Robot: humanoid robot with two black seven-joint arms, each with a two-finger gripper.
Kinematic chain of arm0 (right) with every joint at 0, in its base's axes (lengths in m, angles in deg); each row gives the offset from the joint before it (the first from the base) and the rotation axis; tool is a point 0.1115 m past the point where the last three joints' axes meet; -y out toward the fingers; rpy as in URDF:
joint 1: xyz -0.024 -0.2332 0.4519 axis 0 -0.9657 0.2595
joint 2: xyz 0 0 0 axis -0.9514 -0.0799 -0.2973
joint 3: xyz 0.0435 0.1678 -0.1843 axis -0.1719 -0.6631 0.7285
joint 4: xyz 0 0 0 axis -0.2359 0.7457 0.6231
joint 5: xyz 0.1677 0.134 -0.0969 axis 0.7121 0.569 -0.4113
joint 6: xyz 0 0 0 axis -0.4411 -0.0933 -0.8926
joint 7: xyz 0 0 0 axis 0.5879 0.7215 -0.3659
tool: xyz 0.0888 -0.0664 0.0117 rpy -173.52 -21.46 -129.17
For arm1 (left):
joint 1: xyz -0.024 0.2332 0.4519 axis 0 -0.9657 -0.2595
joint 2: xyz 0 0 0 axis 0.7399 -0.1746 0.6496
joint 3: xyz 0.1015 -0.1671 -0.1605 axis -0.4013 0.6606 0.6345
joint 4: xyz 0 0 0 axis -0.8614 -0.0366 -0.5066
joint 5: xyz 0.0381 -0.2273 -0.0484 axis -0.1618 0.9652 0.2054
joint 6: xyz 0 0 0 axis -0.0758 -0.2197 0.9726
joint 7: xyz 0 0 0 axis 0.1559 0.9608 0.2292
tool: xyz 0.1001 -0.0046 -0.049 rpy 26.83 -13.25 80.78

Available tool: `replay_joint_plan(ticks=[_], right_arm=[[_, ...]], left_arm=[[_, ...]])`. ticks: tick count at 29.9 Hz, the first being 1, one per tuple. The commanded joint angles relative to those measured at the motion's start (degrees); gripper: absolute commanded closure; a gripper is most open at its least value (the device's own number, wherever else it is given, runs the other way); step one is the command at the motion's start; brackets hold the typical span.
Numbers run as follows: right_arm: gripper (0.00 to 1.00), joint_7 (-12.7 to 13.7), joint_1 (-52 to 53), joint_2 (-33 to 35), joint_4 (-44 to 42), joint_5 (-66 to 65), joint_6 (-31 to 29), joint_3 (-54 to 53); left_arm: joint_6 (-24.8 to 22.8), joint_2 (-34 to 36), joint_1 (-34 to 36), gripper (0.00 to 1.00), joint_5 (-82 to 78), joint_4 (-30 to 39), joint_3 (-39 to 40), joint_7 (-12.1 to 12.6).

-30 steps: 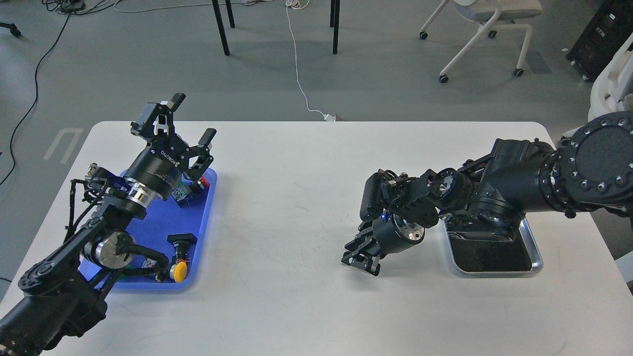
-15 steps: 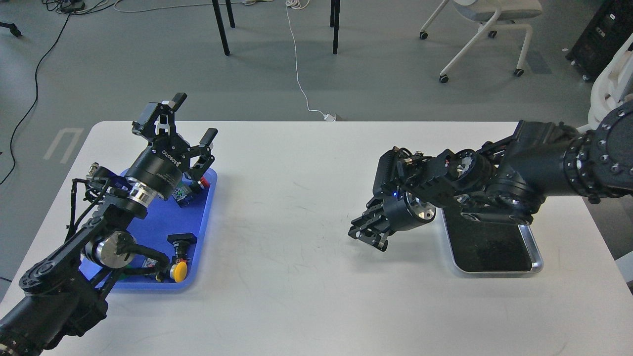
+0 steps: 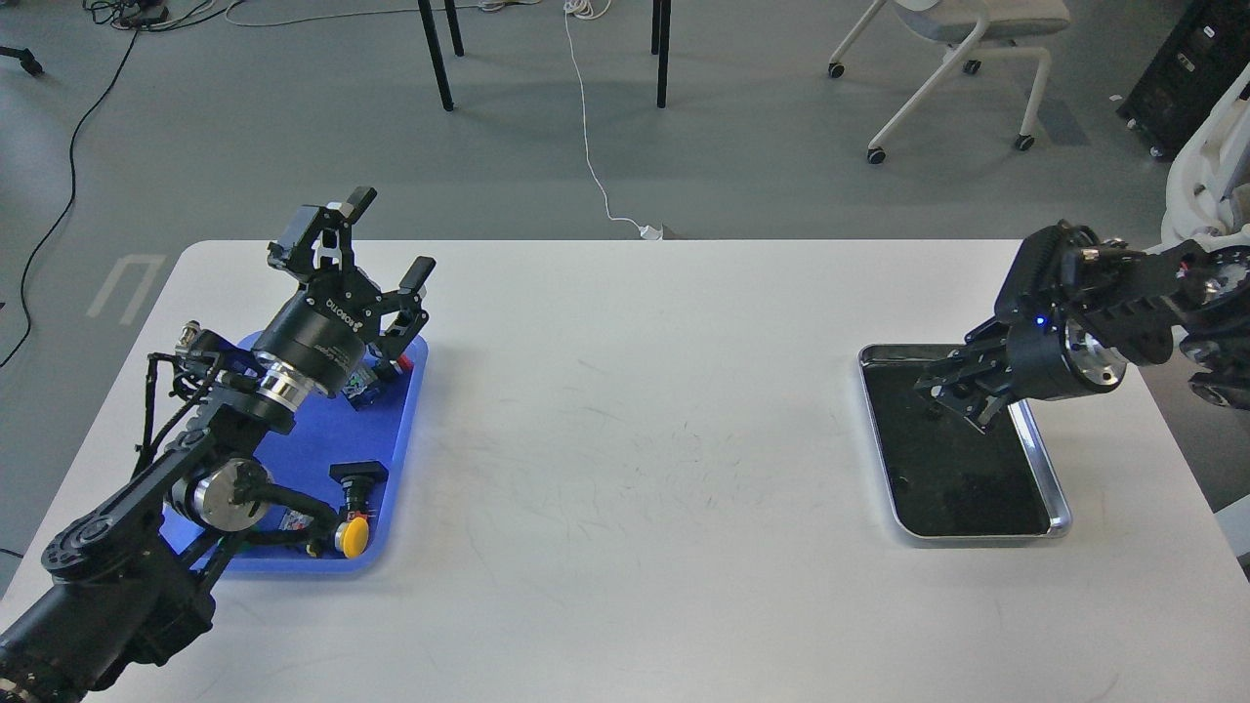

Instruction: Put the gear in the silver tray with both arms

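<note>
The silver tray [image 3: 977, 537] lies at the right of the white table, its dark floor reflecting. My right gripper [image 3: 955, 395] hangs low over the tray's far half, pointing left and down. It is dark and its fingers cannot be told apart. I cannot make out a gear in it or on the tray floor. My left gripper [image 3: 391, 239] is open and empty, raised above the far end of the blue tray [image 3: 293, 439], fingers pointing up and away.
The blue tray holds several small parts, among them a yellow-capped button [image 3: 354, 535], a black block [image 3: 358, 474] and a red piece [image 3: 402, 363]. My left arm lies over the tray's left side. Chairs and cables are on the floor beyond the table.
My right arm has swung from the middle of the table to the right, and its gripper is now over the silver tray. My left gripper has shifted slightly right.
</note>
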Motion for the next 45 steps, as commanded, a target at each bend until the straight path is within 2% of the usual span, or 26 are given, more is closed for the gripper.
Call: replay_joint_plan(ticks=[1,14,18,20,21,22,23,25,27,30,33,35,42,45], right_arm=[[0.87,0.01,-2.66,1.52,-0.21,0.01,0.07,0.02],[0.86,0.01,-10.31,1.08,-3.72,0.19,0.25,-3.66],[0.83,0.01,-10.75,0.64,-3.99,0.19,0.25,-4.63],[0.76,0.01,-10.75,0.46,-4.08,0.28,0.25,-4.64],[0.70,0.01,-10.75,0.46,-4.08,0.28,0.25,-4.64],[0.57,0.01,-10.75,0.46,-3.99,0.36,0.25,-4.64],[0.49,0.01,-10.66,0.55,-3.90,0.54,0.25,-4.64],[0.40,0.01,-10.66,0.81,-3.90,0.63,0.25,-4.72],[0.25,0.01,-10.66,1.17,-3.64,0.80,0.25,-4.81],[0.07,0.01,-10.22,2.39,-3.29,1.33,0.34,-6.73],[0.05,0.01,-10.31,4.85,-2.94,3.95,0.08,-15.06],[0.04,0.01,-11.27,6.08,-1.80,10.26,-0.27,-21.74],[0.03,0.01,-22.86,5.48,0.67,41.54,-0.45,-43.01],[0.03,0.01,-29.36,2.94,0.84,54.47,-0.54,-52.94]], left_arm=[[0.01,-0.17,-0.02,0.02,-0.01,0.35,-0.08,0.08],[0.18,-0.79,-0.11,0.02,-0.10,1.58,-0.25,0.17],[0.18,-0.52,-0.11,0.02,-0.10,1.58,-0.25,0.17],[0.18,-0.52,-0.02,0.02,-0.10,1.58,-0.25,0.26],[0.18,-0.52,-0.02,0.02,-0.10,1.58,-0.25,0.26],[0.18,-0.52,-0.02,0.02,-0.10,1.58,-0.25,0.26],[0.18,-0.52,-0.02,0.02,-0.10,1.58,-0.25,0.26],[0.18,-0.52,-0.02,0.02,-0.10,1.58,-0.25,0.26],[0.18,-0.61,-0.02,0.02,-0.10,1.58,-0.25,0.26],[0.18,-0.70,-0.02,0.02,-0.10,1.58,-0.25,0.26],[0.18,-0.79,0.07,0.02,-0.10,1.58,-0.25,0.26],[0.18,-0.79,0.07,0.02,-0.10,1.58,-0.25,0.26],[0.01,-1.05,-0.28,0.02,-1.14,1.67,-0.78,-0.09],[0.53,-1.14,-0.37,0.02,-3.69,1.67,-0.96,-0.45]])
